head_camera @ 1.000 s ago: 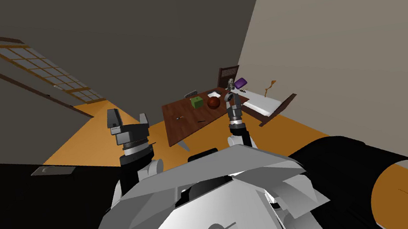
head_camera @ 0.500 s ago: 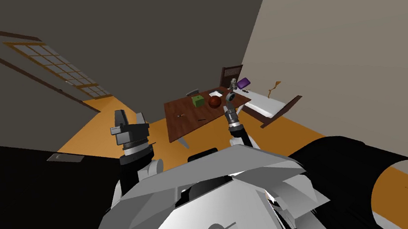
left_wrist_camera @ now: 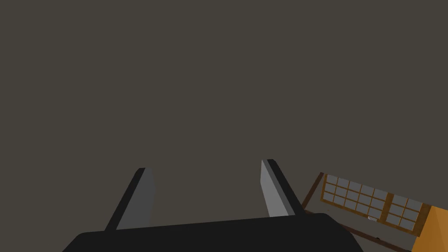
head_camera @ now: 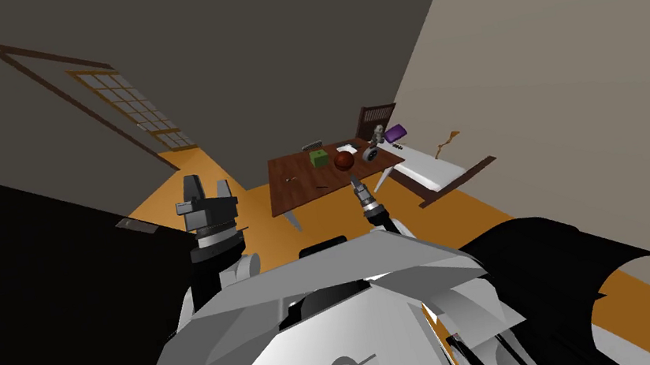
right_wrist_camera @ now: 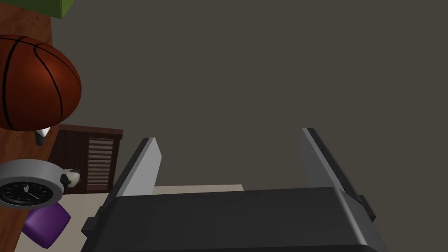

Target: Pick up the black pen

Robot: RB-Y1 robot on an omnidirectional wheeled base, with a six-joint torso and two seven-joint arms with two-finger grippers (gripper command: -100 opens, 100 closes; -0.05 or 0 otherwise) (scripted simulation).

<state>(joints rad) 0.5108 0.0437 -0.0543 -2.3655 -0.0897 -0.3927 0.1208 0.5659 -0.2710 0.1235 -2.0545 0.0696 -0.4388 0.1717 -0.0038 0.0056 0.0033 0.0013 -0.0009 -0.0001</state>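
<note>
A thin black pen lies on the dark brown table, near its front edge. My right gripper is held low in front of the table's right part, a short way right of the pen and apart from it. The right wrist view has this right gripper open and empty, with the table's edge off to its side. At my left side, my left gripper is raised well short of the table. The left wrist view has the left gripper open and empty, facing a wall.
On the table stand a green box, a basketball and a round clock; the wrist view has the basketball and clock. Right of the table lies a bed with a purple pillow. Orange floor leads there.
My right arm has come down from above the table's right end to low by its front edge. My head view has swung, so the room shifted right. The left gripper barely moved.
</note>
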